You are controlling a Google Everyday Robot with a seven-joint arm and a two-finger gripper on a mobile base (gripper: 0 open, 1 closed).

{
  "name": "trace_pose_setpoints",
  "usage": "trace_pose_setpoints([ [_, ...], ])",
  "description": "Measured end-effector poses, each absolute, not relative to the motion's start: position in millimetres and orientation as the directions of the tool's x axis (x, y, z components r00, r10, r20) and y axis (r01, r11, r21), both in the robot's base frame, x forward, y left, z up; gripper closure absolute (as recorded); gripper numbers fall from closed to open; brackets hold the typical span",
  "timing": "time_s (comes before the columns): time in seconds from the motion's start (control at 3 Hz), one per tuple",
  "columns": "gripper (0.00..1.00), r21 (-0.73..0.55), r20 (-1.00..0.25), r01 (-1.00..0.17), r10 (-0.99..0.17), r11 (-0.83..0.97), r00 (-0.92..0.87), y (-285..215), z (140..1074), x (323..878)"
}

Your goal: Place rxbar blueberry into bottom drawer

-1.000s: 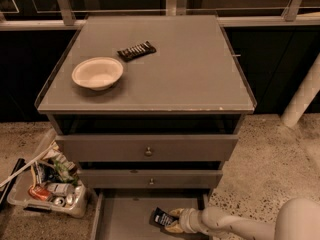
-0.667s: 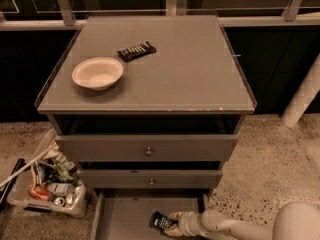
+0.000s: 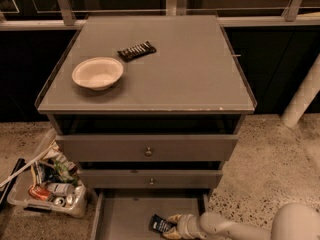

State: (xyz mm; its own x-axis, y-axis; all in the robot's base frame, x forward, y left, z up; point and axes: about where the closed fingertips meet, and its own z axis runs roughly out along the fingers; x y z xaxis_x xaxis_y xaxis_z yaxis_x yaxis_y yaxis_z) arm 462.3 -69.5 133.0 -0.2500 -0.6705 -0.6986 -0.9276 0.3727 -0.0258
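Observation:
The bottom drawer (image 3: 125, 214) is pulled out at the foot of the grey cabinet, showing its flat grey floor. The rxbar blueberry (image 3: 161, 225), a small dark bar with white lettering, is low over the drawer floor at its right front part. My gripper (image 3: 170, 226) reaches in from the lower right, with the bar at its fingertips. My pale arm (image 3: 235, 227) runs off to the bottom right corner.
On the cabinet top stand a cream bowl (image 3: 97, 73) and a black-brown bar (image 3: 136, 50). Two upper drawers with round knobs (image 3: 148, 152) are closed. A clear bin of cans and rubbish (image 3: 47, 186) sits on the speckled floor to the left. A white post (image 3: 302, 96) stands at right.
The gripper with the bar has shifted slightly left and down inside the bottom drawer. Nothing else has moved.

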Motion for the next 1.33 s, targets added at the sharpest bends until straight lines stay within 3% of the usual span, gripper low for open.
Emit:
trace_pose_setpoints([
  [1.0, 0.14, -0.026, -0.699, -0.928, -0.67, 0.373, -0.25, -69.5, 133.0, 462.2],
  [1.33, 0.0, -0.026, -0.699, -0.928, -0.67, 0.373, -0.25, -69.4, 133.0, 462.2],
])
